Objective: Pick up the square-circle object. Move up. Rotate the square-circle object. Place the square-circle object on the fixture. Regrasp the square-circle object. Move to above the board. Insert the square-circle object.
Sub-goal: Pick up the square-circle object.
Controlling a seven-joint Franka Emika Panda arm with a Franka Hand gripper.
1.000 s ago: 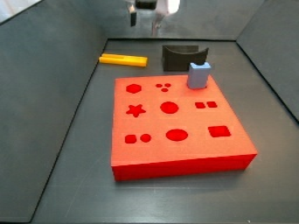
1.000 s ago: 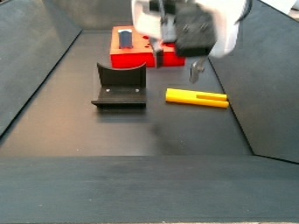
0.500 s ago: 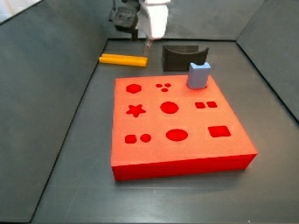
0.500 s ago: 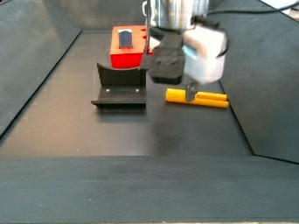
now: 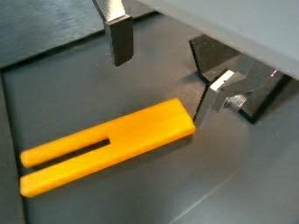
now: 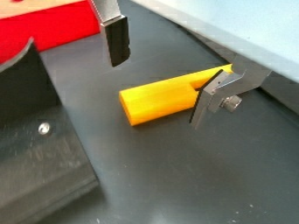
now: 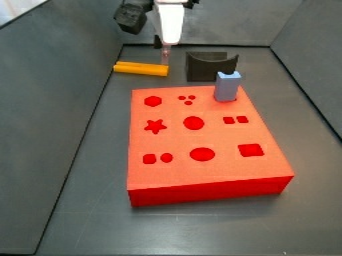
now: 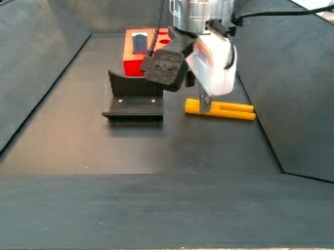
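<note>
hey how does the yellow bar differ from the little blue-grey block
The yellow bar is long, slim and lies flat on the dark floor; the blue-grey block is short, chunky and stands upright on the red board. The open claw hovers over the bar's end, not near the block. Neither is held.

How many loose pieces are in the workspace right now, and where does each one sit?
2. The yellow bar lies flat on the floor behind the red board, under the open gripper. The pale blue block stands on the board's back edge, near the fixture. Others may be hidden.
</note>
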